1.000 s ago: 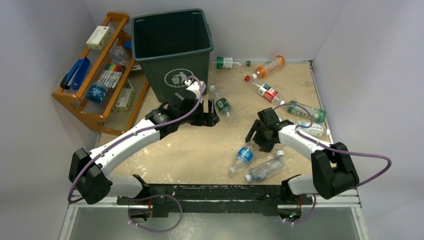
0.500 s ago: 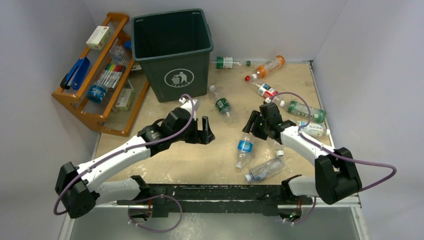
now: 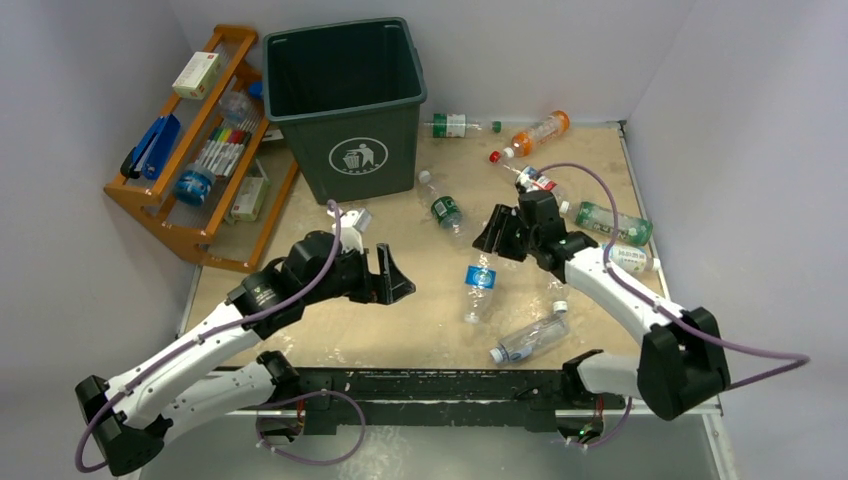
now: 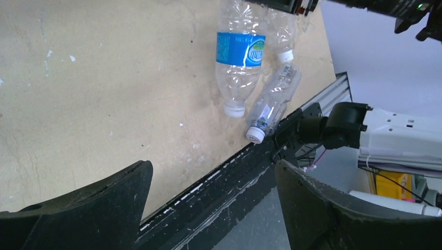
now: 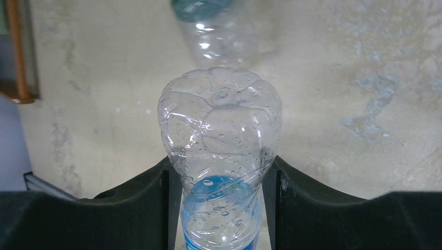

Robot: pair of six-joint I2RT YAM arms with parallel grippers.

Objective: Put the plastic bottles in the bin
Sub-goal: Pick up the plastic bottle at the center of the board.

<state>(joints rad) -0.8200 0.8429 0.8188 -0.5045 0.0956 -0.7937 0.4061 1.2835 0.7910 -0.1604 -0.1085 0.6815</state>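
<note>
My right gripper (image 3: 490, 245) is shut on a clear blue-label bottle (image 3: 479, 285) and holds it off the table, cap hanging toward the near edge. In the right wrist view the bottle (image 5: 221, 125) sits base-up between my fingers (image 5: 140, 208). My left gripper (image 3: 398, 275) is open and empty, left of that bottle; its wrist view shows the same bottle (image 4: 240, 52) and a clear bottle (image 4: 273, 101) by the front rail. The dark green bin (image 3: 345, 100) stands at the back left. More bottles lie loose: a green-label one (image 3: 445, 210), an orange one (image 3: 540, 130), a red-label one (image 3: 535, 180).
An orange wooden rack (image 3: 195, 140) with markers and boxes stands left of the bin. More bottles lie at the back (image 3: 455, 125), on the right (image 3: 610, 220) (image 3: 630, 260) and near the front rail (image 3: 530, 338). White walls close in the table.
My right gripper has lifted the blue-label bottle off the table and carried it back toward the bin. My left arm has drawn back from the bin toward the near left.
</note>
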